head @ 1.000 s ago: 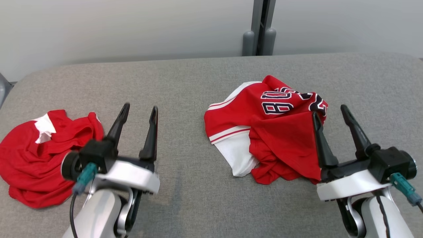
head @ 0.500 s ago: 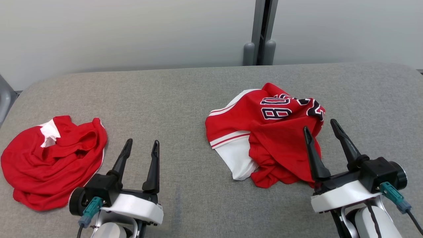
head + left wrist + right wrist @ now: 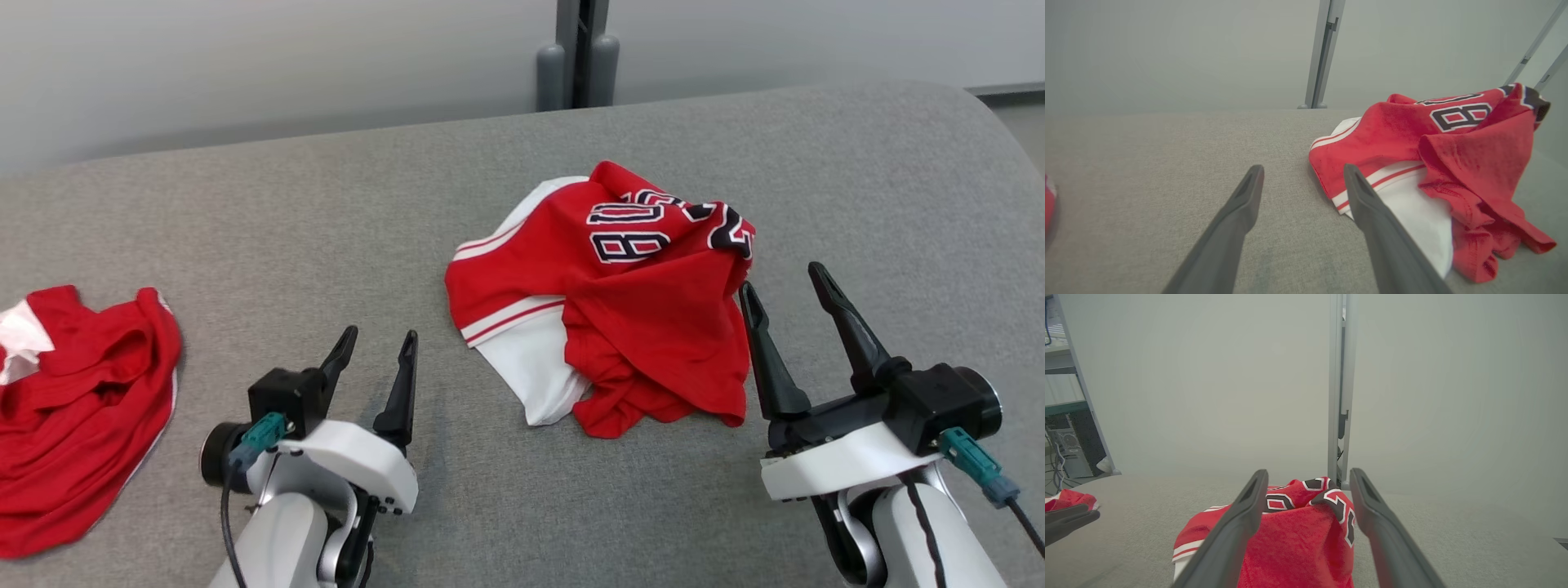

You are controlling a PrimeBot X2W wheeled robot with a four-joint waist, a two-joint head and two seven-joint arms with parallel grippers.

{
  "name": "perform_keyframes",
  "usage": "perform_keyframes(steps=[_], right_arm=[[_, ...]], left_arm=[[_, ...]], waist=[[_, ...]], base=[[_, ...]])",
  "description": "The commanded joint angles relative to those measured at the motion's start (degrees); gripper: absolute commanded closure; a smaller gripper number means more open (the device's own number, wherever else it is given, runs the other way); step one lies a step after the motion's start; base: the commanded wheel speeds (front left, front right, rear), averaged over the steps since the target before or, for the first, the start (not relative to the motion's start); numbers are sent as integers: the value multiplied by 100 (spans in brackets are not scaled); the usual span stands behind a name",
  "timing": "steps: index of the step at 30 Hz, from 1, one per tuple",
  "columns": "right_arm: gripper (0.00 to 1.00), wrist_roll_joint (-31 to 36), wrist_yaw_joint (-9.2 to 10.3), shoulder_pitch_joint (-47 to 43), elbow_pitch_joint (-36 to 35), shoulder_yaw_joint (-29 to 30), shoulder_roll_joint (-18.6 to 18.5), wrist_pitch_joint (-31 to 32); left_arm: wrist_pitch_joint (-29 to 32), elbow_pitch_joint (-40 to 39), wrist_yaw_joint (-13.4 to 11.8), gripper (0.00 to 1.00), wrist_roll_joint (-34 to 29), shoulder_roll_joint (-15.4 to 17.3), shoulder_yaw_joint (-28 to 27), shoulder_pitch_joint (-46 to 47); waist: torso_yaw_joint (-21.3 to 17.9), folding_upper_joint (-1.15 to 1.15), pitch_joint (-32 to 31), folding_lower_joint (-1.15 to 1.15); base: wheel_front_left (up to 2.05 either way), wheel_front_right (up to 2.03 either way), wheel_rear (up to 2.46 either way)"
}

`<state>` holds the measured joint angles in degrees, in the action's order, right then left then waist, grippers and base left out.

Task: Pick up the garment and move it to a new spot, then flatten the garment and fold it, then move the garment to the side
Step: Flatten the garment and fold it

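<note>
Red cloth with white panels and dark, white-edged numerals: the jersey [image 3: 645, 327] lies crumpled in a heap a little right of the middle of the grey padded surface [image 3: 326, 229]. One white panel spills toward the robot and a red flap is folded over the top. The right gripper [image 3: 780, 278] hovers just beside the heap's right edge, its two dark fingers spread wide and empty; its wrist view looks straight over the jersey. The left gripper [image 3: 380, 333] hangs over bare padding left of the jersey and apart from it, fingers likewise wide and holding nothing, with the striped hem near its right finger in the left wrist view. A second red garment [image 3: 82, 408] lies bunched at the far left, well apart. The step in hand looks like the first pickup. To do it well, each gripper should take a separate edge, not the mound's middle: the left on the striped hem, the right on the red flap below the numerals. A bite into the centre would likely gather several folds into a knot that is harder to flatten. The fingers should come low enough to catch cloth without digging into the padding, close fully, then lift together.
</note>
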<state>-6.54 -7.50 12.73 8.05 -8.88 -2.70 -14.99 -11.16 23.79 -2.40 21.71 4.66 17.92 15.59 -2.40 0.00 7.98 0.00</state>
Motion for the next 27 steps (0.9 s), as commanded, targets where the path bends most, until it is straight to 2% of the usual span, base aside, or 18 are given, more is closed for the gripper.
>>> perform_keyframes(steps=[1, 12, 20, 23, 24, 25, 26, 27], right_arm=[[0, 10, 2, 67, -29, 36, -32, -28], [0, -113, 2, 256, -149, 70, -31, -28], [0, -189, 2, 329, -220, 33, -31, -28], [0, -201, 2, 333, -226, 36, -32, -28], [0, -201, 2, 333, -224, 40, -32, -28], [0, -195, 2, 329, -220, 45, -31, -28], [0, -193, 2, 322, -214, 57, -31, -28], [0, -189, 2, 312, -205, 77, -32, -28]], left_arm=[[59, 99, 64, 0, 5, 19, 36, 201], [456, 1220, 320, 0, 309, -19, -32, 1311], [675, 2001, 176, 0, 311, 62, -65, 1839], [748, 2200, 365, 0, 430, 26, -36, 1949], [773, 2251, 450, 8, 481, 8, -27, 1962], [746, 2279, 513, 61, 514, -6, -17, 1981], [702, 2299, 562, 100, 542, -16, -10, 2004], [652, 2312, 610, 100, 560, -21, 9, 2031]], waist=[[-232, 0, 249, 0], [-784, 0, 774, 0], [-1005, 0, 978, 0], [-1035, 0, 1001, 0], [-1041, 0, 1000, 0], [-1041, 0, 995, 0], [-1037, 0, 986, 0], [-1022, 0, 971, 0]], base=[[0, 0, 0], [0, 0, 0], [0, 0, 0], [0, 0, 0], [0, 0, 0], [0, 0, 0], [0, 0, 0], [0, 0, 0]])
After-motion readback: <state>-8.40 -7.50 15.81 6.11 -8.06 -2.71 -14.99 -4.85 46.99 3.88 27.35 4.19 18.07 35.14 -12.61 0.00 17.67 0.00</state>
